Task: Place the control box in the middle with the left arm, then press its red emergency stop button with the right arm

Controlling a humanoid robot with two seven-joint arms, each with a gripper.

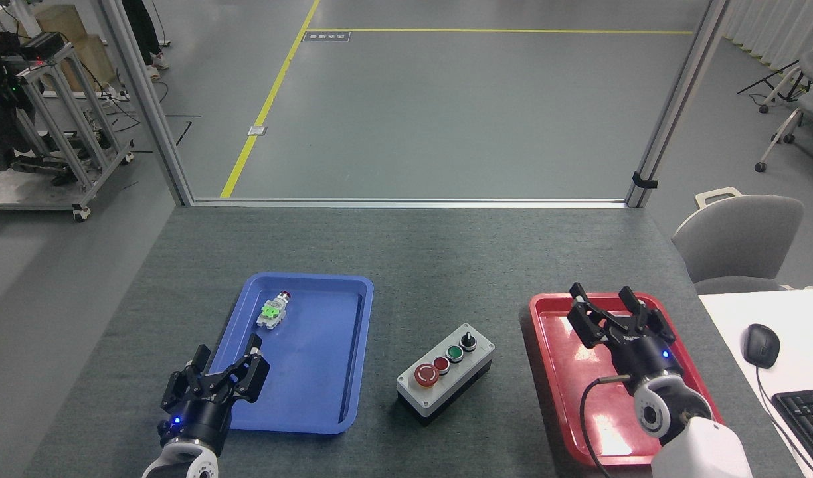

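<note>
Tabletop (420,252), dark grey and felt-like, fills most of our view, and its bare middle carries the control box (446,373). To our left lies the blue tray (327,398), with a small loose switch (273,311) at its far end; to our right lies the red tray (552,372). Our left gripper (227,362) hovers over the blue tray's near left corner, its claws spread and holding nothing. Our right gripper (606,305) hangs above the red tray, well apart from the box, its claws likewise spread and empty. On the box's light faceplate sits the red emergency stop button (426,375), at the near left end of the row, untouched by either of our grippers.
</note>
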